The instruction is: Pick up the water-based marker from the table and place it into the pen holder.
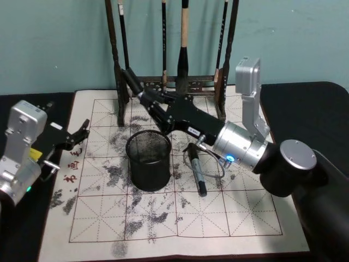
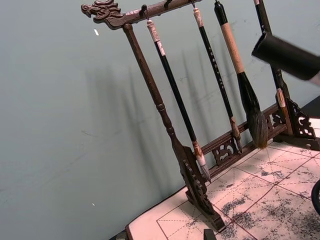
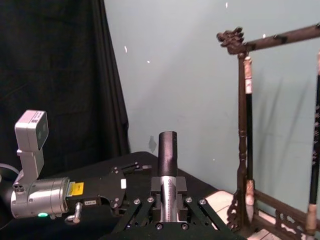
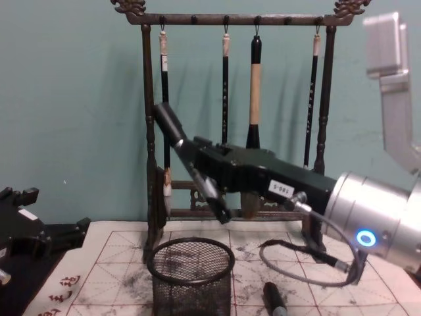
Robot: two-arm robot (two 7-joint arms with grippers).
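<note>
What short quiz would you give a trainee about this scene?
1. True or false: the right gripper grips a dark cylindrical marker, tilted, above the round black wire-mesh pen holder.
2. Where does the other dark pen lie? A: inside the holder. B: on the white, ink-stained gridded mat, right of the holder. C: hanging up.
3. Fill in: while the left gripper rests at the mat's left edge, ___ brushes hang from the dark wooden rack.
Key: 1 true; 2 B; 3 four.
</note>
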